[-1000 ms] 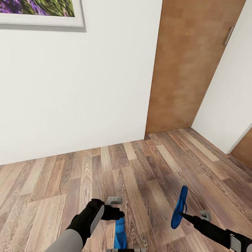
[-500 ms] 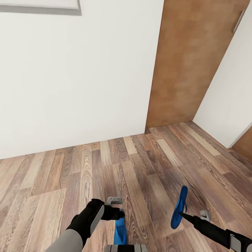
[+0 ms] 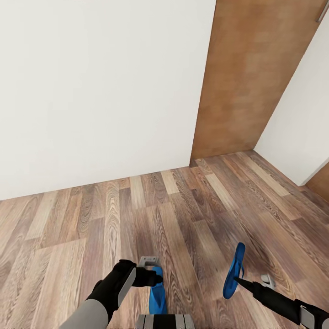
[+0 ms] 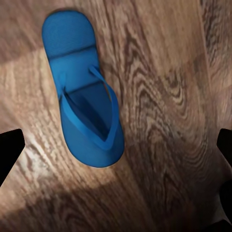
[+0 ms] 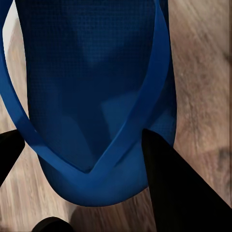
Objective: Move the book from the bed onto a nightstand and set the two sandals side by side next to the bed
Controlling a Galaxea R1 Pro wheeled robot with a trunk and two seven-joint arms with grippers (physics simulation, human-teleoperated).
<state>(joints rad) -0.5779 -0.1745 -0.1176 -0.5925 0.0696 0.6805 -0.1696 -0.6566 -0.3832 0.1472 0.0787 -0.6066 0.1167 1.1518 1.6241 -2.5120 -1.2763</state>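
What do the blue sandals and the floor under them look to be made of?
The sandals look like matte foam or rubber: uniform blue, a fine dotted texture on the sole, thin flexible straps. The floor looks like wood planks or laminate, with visible grain, knots and plank seams and a slight sheen.

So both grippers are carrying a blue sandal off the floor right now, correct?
Not quite. Only the right gripper is carrying a sandal, clamped on it in the right wrist view. In the left wrist view the other sandal lies flat on the wood floor, with the left gripper open above it.
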